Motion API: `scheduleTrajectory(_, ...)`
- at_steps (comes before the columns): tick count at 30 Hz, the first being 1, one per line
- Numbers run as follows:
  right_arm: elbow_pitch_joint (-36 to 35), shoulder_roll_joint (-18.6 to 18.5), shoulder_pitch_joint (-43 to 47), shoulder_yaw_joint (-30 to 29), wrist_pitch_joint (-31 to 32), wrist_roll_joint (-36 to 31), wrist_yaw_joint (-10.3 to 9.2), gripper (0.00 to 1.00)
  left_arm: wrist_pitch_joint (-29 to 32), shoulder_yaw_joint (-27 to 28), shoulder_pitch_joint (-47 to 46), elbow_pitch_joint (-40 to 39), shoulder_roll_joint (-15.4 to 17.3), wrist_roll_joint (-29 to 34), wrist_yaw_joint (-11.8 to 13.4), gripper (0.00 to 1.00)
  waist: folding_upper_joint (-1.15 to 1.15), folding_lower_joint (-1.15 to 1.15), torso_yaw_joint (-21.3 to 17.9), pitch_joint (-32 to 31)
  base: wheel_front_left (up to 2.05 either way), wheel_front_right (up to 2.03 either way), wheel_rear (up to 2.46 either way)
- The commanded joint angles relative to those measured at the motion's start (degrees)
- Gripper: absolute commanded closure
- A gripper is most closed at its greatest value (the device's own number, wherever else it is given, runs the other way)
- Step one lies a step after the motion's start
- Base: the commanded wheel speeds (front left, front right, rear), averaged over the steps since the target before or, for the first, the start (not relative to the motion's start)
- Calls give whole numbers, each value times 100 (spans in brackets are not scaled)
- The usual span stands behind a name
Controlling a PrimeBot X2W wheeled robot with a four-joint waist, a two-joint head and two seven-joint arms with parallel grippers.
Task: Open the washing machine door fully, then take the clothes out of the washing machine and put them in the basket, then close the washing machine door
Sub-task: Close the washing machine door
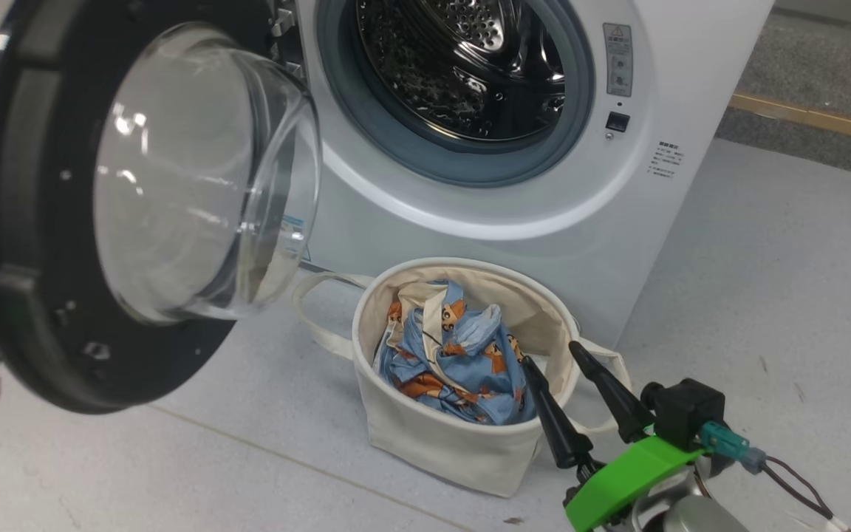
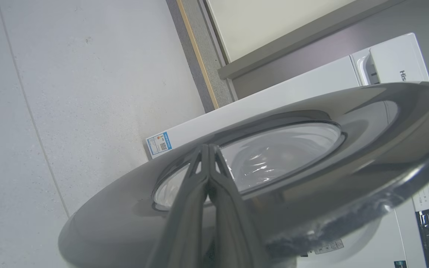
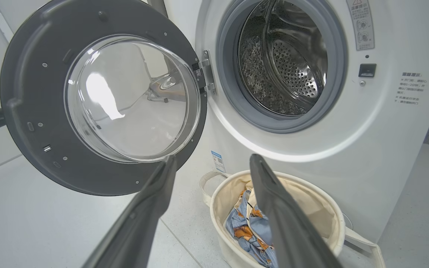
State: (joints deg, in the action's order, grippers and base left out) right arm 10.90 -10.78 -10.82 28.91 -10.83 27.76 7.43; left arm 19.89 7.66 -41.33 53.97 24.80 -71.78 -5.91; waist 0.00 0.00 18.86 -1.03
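Clothes [image 1: 455, 362] lay in basket [image 1: 433, 443], drum [image 1: 462, 66] looked empty, so closing was the step. L gripper [image 2: 209, 149], fingers together, was at outer face of washing machine door [image 1: 34, 244]; best push steadily near free rim, away from hinge. R gripper [image 1: 549, 352], fingers apart & empty, hovered by basket rim, seemingly outside door's swing
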Motion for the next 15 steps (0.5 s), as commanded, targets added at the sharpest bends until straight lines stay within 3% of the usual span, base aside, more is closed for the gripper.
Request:
scheduleTrajectory(1,-167,45,-59,67,-58,-2,6,0,95,42,-204,-259,141,-63,-65,100,0,0,17,-12,0,0,0)
scheduleTrajectory(8,-70,135,-49,84,-153,30,6,0,365,-178,141,-943,-160,-119,-127,100,0,0,-34,-78,0,0,0)
scheduleTrajectory(15,33,202,-14,71,-235,48,6,0,409,-577,996,-2499,-674,14,-103,100,0,0,-297,-122,0,0,0)
